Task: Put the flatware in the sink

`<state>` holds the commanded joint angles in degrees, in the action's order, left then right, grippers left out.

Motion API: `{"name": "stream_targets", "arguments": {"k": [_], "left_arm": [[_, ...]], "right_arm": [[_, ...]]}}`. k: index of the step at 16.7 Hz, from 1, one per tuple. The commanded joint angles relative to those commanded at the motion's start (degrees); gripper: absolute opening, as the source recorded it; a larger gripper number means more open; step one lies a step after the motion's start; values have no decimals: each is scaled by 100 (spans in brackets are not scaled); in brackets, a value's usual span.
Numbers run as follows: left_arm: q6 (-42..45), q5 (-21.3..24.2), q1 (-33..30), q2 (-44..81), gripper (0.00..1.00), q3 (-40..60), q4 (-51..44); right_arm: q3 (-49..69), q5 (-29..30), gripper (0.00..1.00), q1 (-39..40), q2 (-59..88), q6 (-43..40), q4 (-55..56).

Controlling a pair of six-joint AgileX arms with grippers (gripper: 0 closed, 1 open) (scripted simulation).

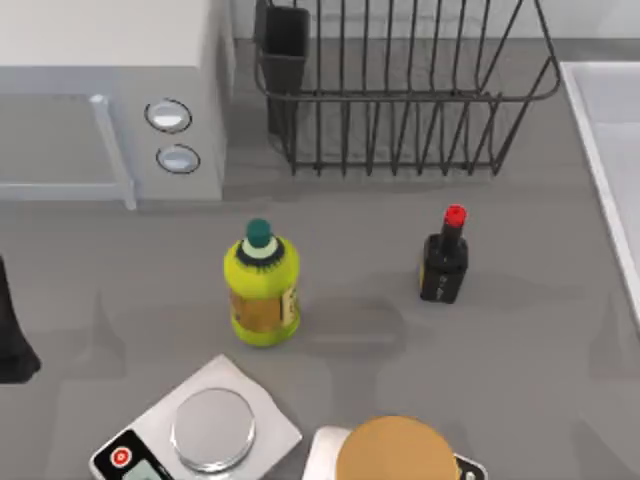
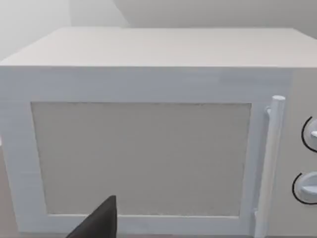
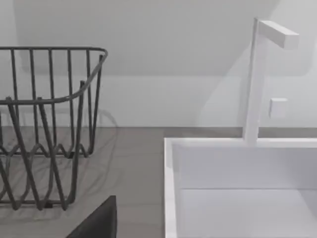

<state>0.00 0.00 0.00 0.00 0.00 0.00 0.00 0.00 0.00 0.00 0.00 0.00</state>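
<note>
Sink (image 1: 597, 130) job looks unstarted: the basin part seen in the right wrist view is bare and nothing is held. I cannot make out any flatware, so it is not located yet.

Nearest, at the table's front edge: kitchen scale (image 1: 205, 430) with a steel platter, and beside it a round tan disc (image 1: 395, 452) on a white base. Mid-table: yellow bottle (image 1: 262, 288) with a green cap, upright; dark bottle (image 1: 443, 262) with a red cap, upright, well apart to its right.

Left gripper (image 2: 99, 224) faces the white microwave (image 2: 148, 148) at the back left, door closed; cannot tell how wide it is, nothing seen in it. Right gripper (image 3: 99, 222) hangs between the black wire dish rack (image 3: 44, 124) and the sink's rim, near the faucet (image 3: 255, 79); width also cannot tell, nothing seen in it.

Farthest back: the rack, with a dark utensil caddy (image 1: 285, 40) on its left corner. Flatware may be in there, a guess.

Left to do: find, grasp, carry right, drop in.
</note>
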Motion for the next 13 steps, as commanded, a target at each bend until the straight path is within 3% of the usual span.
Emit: {"name": "stream_targets", "arguments": {"k": [6, 13], "left_arm": [[0, 0, 0, 0, 100, 0, 0], [0, 0, 0, 0, 100, 0, 0]], "right_arm": [[488, -61, 100, -313, 625, 98, -595], [2304, -320, 100, -1493, 3763, 494, -3080]]}}
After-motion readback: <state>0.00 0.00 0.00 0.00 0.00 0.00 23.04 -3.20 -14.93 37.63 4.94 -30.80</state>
